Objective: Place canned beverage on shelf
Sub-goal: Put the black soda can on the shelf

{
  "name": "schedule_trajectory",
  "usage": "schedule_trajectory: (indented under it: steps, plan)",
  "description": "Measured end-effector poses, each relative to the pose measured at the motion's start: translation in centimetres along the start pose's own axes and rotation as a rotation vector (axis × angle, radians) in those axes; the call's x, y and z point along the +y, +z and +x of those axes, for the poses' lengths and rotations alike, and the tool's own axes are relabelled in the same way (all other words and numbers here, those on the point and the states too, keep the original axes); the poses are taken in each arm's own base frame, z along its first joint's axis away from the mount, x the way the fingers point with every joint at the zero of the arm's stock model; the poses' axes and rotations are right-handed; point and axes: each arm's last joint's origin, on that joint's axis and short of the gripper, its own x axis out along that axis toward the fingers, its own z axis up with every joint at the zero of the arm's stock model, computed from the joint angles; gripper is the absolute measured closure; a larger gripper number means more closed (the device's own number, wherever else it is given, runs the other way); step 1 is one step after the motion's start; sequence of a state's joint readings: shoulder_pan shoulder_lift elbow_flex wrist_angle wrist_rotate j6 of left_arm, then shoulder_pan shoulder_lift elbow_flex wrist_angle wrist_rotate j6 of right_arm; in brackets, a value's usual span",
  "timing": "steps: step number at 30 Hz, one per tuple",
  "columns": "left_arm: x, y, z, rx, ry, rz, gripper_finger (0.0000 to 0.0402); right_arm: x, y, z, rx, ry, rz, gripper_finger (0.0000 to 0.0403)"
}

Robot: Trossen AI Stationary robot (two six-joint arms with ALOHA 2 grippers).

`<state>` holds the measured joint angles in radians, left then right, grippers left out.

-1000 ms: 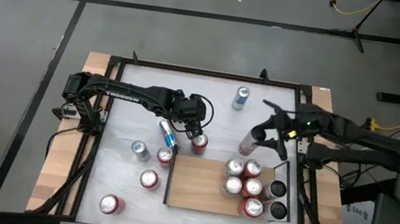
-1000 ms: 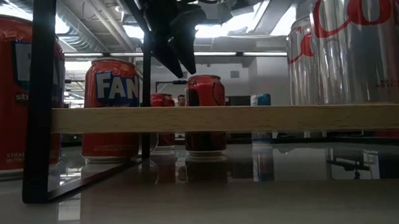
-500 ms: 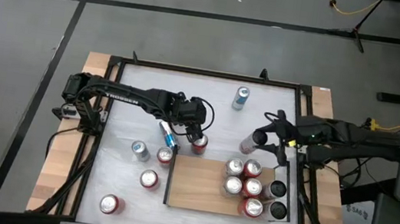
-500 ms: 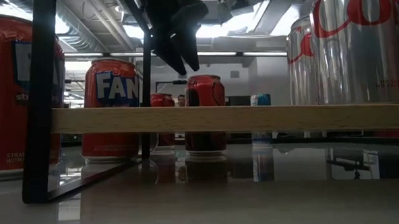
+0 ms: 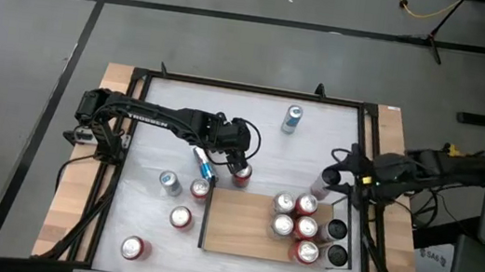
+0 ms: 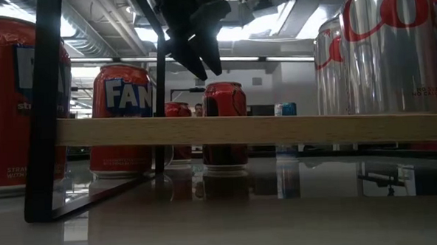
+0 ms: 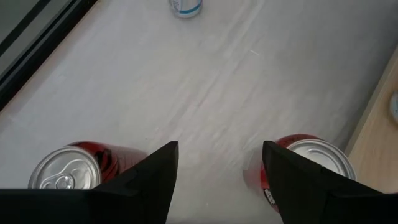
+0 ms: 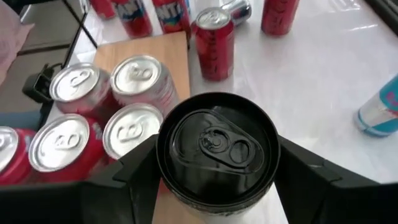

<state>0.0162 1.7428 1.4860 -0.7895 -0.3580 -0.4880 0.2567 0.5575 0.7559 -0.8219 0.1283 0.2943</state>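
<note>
Your white table (image 5: 261, 134) carries the shelf (image 5: 236, 222), a flat light-brown board at the near middle with thin black rails at its short ends; its left half lies bare, while five red and silver cans (image 5: 296, 224) cluster at its right end with two dark cans (image 5: 335, 242) beside the right rail. Your right gripper (image 5: 338, 179) sits just off the shelf's far right corner, clamped on a black-topped can (image 8: 216, 146), which the right wrist view shows held tilted above the shelved tops; the high view gives its pale side and dark top. Your left gripper (image 5: 237, 161) hangs over a red can (image 5: 242, 175) standing just beyond the shelf's far edge, fingers (image 7: 149, 177) spread, with nothing between them. The left wrist view shows that can to one side and a second red can (image 7: 69, 168) to the other. The low view alone shows the shelf edge-on, raised, with cans visible beneath. A blue can (image 5: 292, 118) stands alone toward the far edge, with open tabletop around it.
</note>
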Motion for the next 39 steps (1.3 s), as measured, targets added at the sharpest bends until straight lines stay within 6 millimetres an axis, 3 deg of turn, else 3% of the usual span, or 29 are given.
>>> schedule_trajectory:
  steps: [14, 23, 39]
  plan:
    - [-0.2, 0.5, 0.0, -0.045, -0.024, -0.019, 0.0176, 1.9, -1.4, -0.4, 0.06, 0.016, 0.008, 0.0158]
    - [-0.2, 0.5, 0.0, -0.045, -0.024, -0.019, 0.0176, 3.1, -1.9, -0.9, 0.003, 0.015, 0.008, 0.0158]
    - [-0.3, 0.5, 0.0, -0.05, -0.027, -0.023, 0.0176, 6.3, -3.0, 1.3, 0.082, -0.043, -0.033, 0.0158]
